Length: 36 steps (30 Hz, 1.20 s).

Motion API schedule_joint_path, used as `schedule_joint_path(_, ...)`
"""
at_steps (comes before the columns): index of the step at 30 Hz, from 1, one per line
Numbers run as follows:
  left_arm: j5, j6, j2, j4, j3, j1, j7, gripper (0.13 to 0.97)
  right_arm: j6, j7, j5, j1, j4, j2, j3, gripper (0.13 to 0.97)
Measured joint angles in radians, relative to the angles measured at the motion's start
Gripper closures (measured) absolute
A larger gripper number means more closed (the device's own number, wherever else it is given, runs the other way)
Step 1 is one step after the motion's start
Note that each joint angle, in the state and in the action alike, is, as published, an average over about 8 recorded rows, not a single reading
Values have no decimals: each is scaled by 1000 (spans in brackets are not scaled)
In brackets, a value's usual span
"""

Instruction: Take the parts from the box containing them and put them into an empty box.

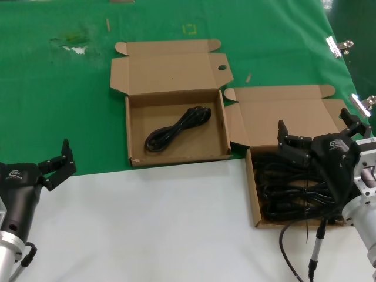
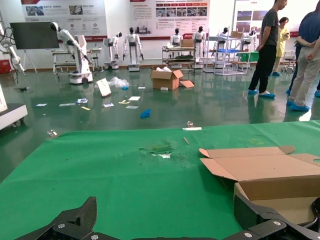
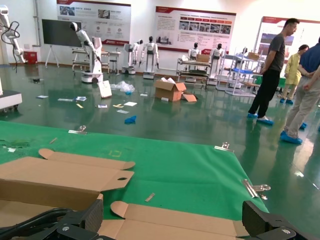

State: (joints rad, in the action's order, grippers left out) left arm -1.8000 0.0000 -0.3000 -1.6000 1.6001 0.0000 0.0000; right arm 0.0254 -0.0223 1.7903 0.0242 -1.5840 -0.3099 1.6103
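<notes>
Two brown cardboard boxes lie open on the table. The box containing the parts (image 1: pixel 254 197) is at the right and holds a heap of several black cables (image 1: pixel 281 189). My right gripper (image 1: pixel 317 128) hovers over it, open, with nothing between its fingers; in the right wrist view that gripper (image 3: pixel 175 220) frames this box's lid (image 3: pixel 165 220). The middle box (image 1: pixel 128 132) holds one coiled cable (image 1: pixel 179 128). My left gripper (image 1: pixel 61 164) waits open at the near left, over the cloth's edge. The left wrist view shows it (image 2: pixel 167 220) open over bare green cloth, the middle box (image 2: pixel 280 182) beside it.
White tabletop (image 1: pixel 164 223) fills the front; the green cloth (image 1: pixel 59 106) covers the back. Metal clips (image 1: pixel 339 46) (image 1: pixel 361 103) hold the cloth's right edge. A torn patch (image 1: pixel 73 44) marks the cloth at the far left. A thin cable (image 1: pixel 314 252) hangs from the right arm.
</notes>
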Motion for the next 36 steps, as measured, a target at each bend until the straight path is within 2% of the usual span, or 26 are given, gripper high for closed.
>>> schedule_joint_path(36, 0, 0, 0, 0, 0, 0, 0, 132, 0, 0, 0, 0, 0, 0, 0, 129)
